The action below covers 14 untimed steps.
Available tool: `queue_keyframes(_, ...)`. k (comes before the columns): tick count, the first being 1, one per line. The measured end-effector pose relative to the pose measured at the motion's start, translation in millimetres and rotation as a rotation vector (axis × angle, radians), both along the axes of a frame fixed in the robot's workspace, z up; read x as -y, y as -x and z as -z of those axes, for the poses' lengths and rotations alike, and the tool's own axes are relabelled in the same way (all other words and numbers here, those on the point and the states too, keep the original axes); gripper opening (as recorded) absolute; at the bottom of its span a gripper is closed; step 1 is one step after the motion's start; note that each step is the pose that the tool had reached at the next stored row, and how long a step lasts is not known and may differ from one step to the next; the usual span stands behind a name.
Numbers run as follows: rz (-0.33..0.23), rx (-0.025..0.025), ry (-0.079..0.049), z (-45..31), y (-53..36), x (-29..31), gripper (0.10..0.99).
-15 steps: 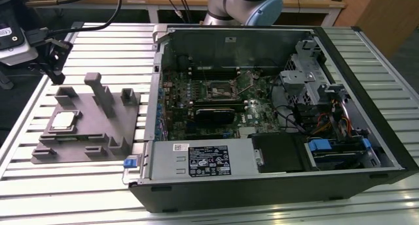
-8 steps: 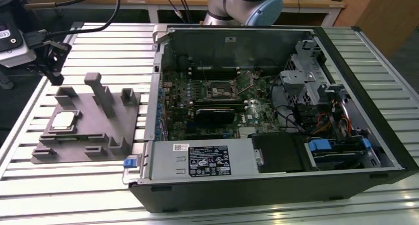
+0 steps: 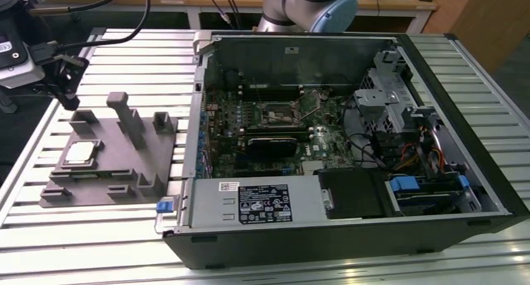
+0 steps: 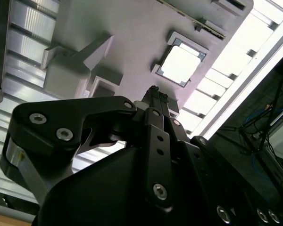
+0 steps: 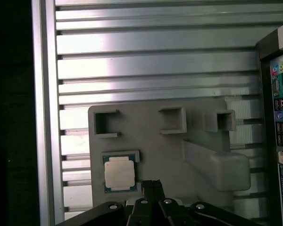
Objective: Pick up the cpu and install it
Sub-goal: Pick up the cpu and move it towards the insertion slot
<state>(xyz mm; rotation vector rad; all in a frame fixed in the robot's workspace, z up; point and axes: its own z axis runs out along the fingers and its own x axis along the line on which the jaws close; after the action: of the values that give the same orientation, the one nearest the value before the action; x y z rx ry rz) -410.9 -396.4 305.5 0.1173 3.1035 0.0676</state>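
The cpu (image 3: 80, 152) is a small square chip with a silvery top. It lies flat in a recess on the grey fixture plate (image 3: 112, 173), at the exterior view's left. It also shows in both wrist views as cpu (image 4: 180, 65) and cpu (image 5: 119, 173). My gripper (image 3: 71, 100) hangs above the plate's far edge, a short way up from the cpu and not touching it. Its black fingers (image 4: 153, 94) are pressed together with nothing between them, as the fingertips (image 5: 151, 183) beside the chip also show. The motherboard's open socket (image 3: 277, 115) lies inside the case.
An open computer case (image 3: 348, 235) fills the exterior view's right, with a silver power-supply box (image 3: 257, 203) at its near side. Several grey blocks (image 3: 124, 114) stand up from the fixture plate. Everything rests on a ribbed aluminium table (image 3: 99, 248).
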Motion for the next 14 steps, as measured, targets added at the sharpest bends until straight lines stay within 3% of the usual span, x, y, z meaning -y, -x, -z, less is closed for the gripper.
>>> queue_keyframes(14, 0.000, 0.0001, 0.000, 6.9, 7.3, 0.0, 0.106)
